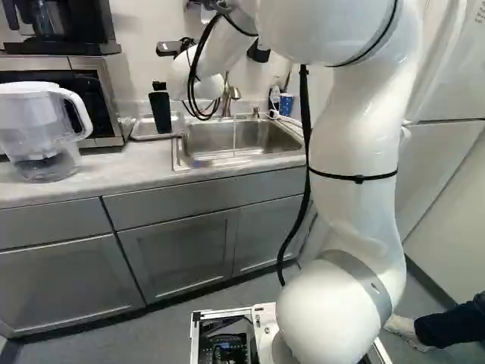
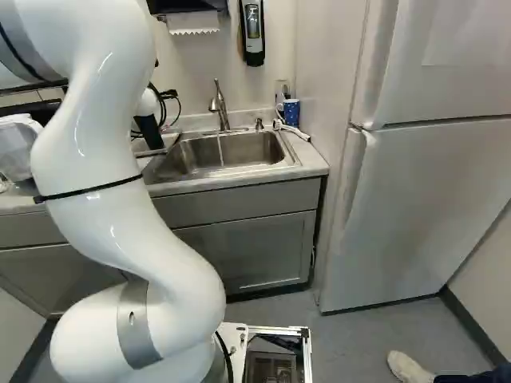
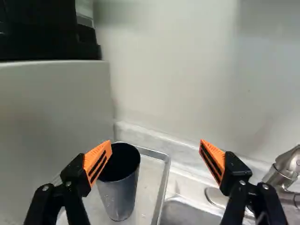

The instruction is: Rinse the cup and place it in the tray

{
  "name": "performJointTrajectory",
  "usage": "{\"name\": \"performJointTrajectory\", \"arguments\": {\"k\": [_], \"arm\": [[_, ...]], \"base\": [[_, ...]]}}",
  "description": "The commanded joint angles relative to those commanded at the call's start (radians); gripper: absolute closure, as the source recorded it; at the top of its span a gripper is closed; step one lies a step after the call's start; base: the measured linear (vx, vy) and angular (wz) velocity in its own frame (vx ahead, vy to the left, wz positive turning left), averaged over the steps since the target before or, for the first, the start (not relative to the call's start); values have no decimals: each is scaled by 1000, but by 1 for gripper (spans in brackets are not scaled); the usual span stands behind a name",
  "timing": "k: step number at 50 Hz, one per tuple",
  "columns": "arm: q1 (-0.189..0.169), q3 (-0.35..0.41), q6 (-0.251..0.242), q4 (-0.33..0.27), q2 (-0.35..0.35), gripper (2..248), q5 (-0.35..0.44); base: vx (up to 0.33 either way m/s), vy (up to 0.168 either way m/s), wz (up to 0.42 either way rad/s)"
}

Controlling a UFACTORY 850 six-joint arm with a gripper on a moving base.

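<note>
Jaws spread wide, empty, by tray (image 3: 162, 187), likely for clearance round cup (image 3: 120, 190) | cup stands upright in tray, probably to drain clear of table (image 1: 136, 165) | sink (image 2: 243, 150) beside tray | tap (image 2: 219, 105) on tray's sink side, apparently running, presumably for rinsing

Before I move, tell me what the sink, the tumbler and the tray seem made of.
Sink: likely satin stainless steel, from its soft gray sheen. Tumbler: dark, smooth, faintly glossy; coated metal or plastic. Tray: probably smooth metal, given its shiny rim.
</note>
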Motion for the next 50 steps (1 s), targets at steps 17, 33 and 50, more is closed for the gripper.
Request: {"name": "performJointTrajectory", "arguments": {"k": [17,33,50], "arm": [[-42,25,0,31,21,3,11],[-84,25,0,37,33,3,11],[-129,5,0,37,46,3,11]], "base": [[0,0,0],[0,0,0],[0,0,0]]}}
